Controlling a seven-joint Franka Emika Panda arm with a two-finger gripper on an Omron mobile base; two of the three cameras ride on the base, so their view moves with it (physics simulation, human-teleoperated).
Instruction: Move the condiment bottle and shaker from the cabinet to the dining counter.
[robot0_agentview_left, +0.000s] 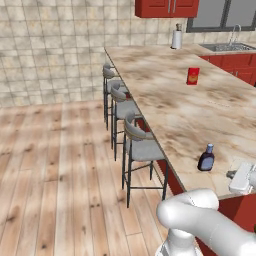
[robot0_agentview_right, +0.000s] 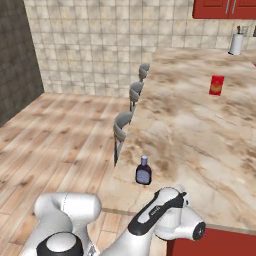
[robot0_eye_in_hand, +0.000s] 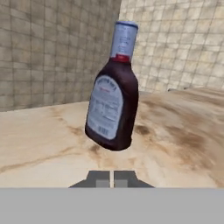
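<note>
Beige-brown marble spreads out as the tabletop (robot0_agentview_left: 170, 95) of the dining island, grey stools (robot0_agentview_left: 137, 145) along its side and tan wall tiles behind. At the near end stands the condiment bottle (robot0_eye_in_hand: 112, 92), dark with a pale cap, upright on the marble just ahead of the hand (robot0_eye_in_hand: 111, 178) and apart from it. The hand is clenched, fingertips (robot0_eye_in_hand: 99, 179) together, grasping nothing. Far beyond the bottle sits a small red box (robot0_agentview_left: 193, 76).
</note>
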